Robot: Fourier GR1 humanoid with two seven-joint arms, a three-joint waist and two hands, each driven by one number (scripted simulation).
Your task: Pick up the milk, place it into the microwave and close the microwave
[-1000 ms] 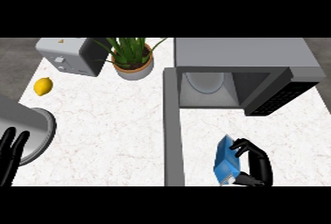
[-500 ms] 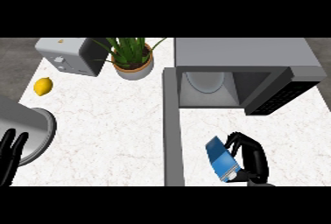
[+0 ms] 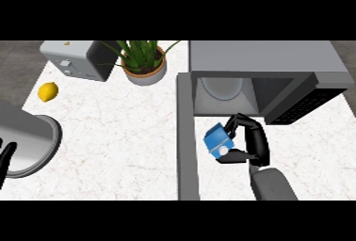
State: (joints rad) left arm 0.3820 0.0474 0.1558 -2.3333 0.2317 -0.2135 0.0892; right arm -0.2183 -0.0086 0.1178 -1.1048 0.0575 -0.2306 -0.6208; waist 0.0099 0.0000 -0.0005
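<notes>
Fingers of the left hand (image 3: pixel 7 157) rest straight at the surface's (image 3: pixel 118 127) left edge. Farther right, the right hand (image 3: pixel 252 141) curls around the blue milk (image 3: pixel 218 140), held just before the open microwave's (image 3: pixel 261 75) mouth, near its door (image 3: pixel 185 136).

The right hand (image 3: pixel 249 141) reaches up from the lower edge on its grey forearm, fingers and thumb curled round the milk (image 3: pixel 218 141), palm turned leftward. The left hand (image 3: pixel 5 160) rests at the left edge, fingers straight, pointing up.
</notes>
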